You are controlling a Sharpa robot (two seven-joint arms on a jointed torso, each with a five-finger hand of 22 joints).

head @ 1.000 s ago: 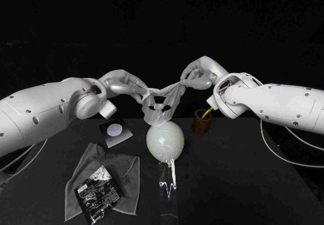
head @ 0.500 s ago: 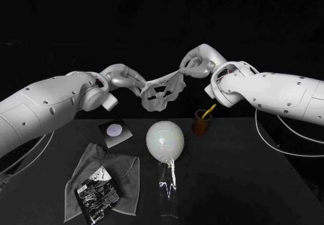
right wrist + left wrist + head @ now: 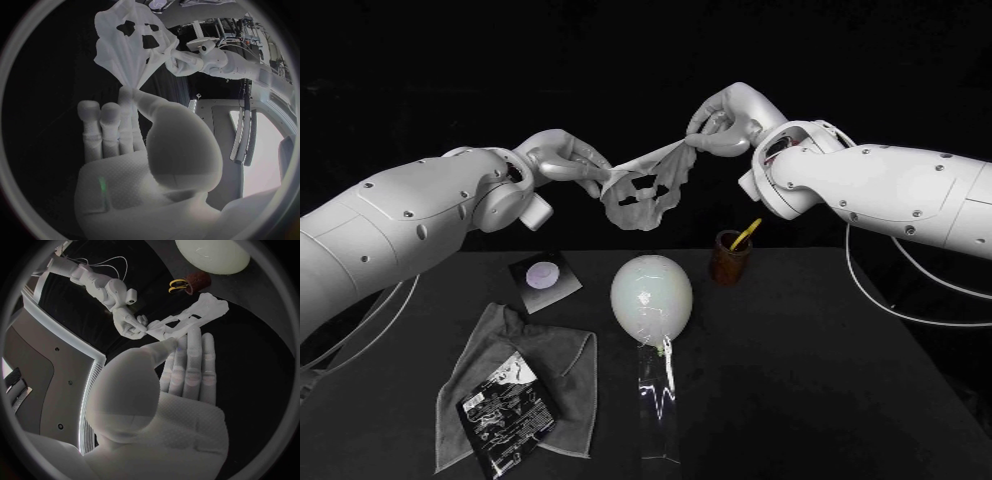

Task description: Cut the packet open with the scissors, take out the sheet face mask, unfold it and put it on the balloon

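Both of my hands had moved in the last second: my left hand (image 3: 568,160) and right hand (image 3: 720,122) each pinched an edge of the sheet face mask (image 3: 642,190), now hanging well above the balloon (image 3: 652,298) whose top it had brushed. It looked unfolded but crumpled, so I judged it needed spreading wider before lowering again

Silver many-fingered right hand (image 3: 134,150) pinches gathered corner of thin white sheet face mask (image 3: 128,45) between thumb and finger; mask fans out, cut-outs showing. Silver left hand (image 3: 177,59) holds its far edge.
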